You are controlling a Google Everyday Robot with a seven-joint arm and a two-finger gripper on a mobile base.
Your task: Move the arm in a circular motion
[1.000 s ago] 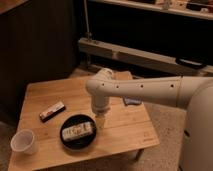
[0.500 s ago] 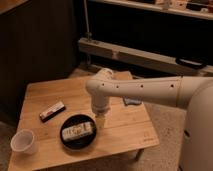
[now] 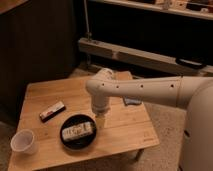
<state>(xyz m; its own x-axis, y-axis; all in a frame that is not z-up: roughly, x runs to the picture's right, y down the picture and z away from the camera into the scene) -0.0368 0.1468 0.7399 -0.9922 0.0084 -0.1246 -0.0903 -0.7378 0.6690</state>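
Arm (image 3: 145,90) bent down near bowl (image 3: 70,143); gripper (image 3: 100,114) held just right of bowl; open or closed not seen.

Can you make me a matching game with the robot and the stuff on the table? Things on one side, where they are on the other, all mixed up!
Things
1. white cup
2. black bowl
3. dark bar
4. end effector

Places
A. has a pale packet in it
B. near left corner of the table
C. tip of the white arm, pointing down over the table beside the bowl
D. lying flat, behind the bowl and to its left

Pairs: 1-B, 2-A, 3-D, 4-C
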